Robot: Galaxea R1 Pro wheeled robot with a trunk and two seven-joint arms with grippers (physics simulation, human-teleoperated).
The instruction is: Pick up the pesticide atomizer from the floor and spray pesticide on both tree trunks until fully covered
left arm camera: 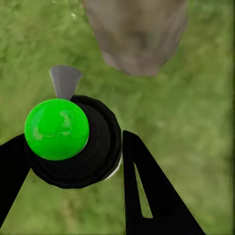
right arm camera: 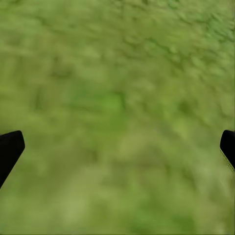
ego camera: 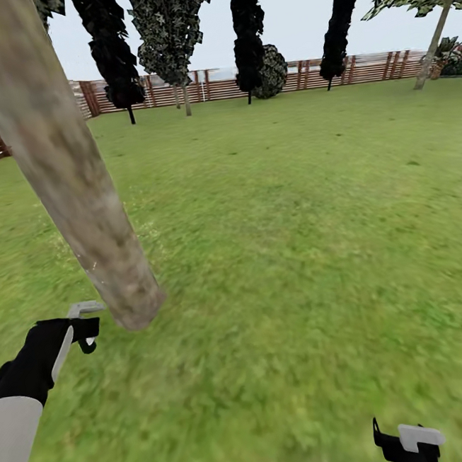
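The trunk (ego camera: 61, 170) is cut off by the head view's top edge, and its crown is out of frame. In the left wrist view the trunk base (left arm camera: 137, 34) is blurred and cropped. The atomizer (left arm camera: 73, 142) hides its own body beneath the cap, and its sides are hidden by the left gripper (left arm camera: 73, 161) fingers. The right gripper (right arm camera: 117, 147) fingertips are clipped at the frame edges. The lawn (right arm camera: 117, 98) is blurred.

Slim near-black trees (ego camera: 249, 30), round bush (ego camera: 271, 70)
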